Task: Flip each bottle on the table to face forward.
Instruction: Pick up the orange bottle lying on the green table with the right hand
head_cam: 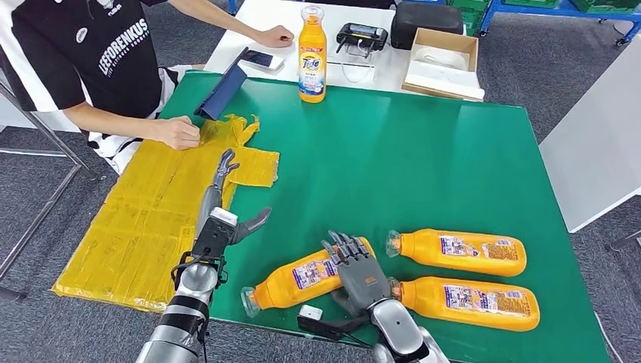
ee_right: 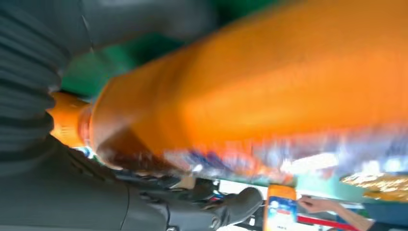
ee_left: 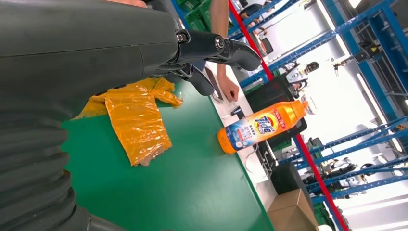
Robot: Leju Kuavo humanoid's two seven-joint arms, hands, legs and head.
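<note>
Three orange detergent bottles lie on the green table [head_cam: 423, 159] near its front edge. My right hand [head_cam: 355, 268] lies over the base end of the left lying bottle [head_cam: 298, 280], whose cap points left. Up close that bottle [ee_right: 269, 82] is blurred, between my thumb and fingers [ee_right: 235, 207]. The other two bottles [head_cam: 461, 252] [head_cam: 472, 302] lie to its right with labels up. A fourth bottle [head_cam: 312, 57] [ee_left: 262, 126] stands upright at the far edge, label toward me. My left hand [head_cam: 224, 215] [ee_left: 144, 53] hovers open above the table's left edge.
A yellow plastic sheet [head_cam: 151, 219] [ee_left: 137, 115] covers the table's left side, with a person's hand [head_cam: 178, 132] pressing on it. A blue folder [head_cam: 223, 94] leans at the far left. A phone [head_cam: 261, 59], a cardboard box [head_cam: 442, 60] and a black case [head_cam: 423, 19] sit behind.
</note>
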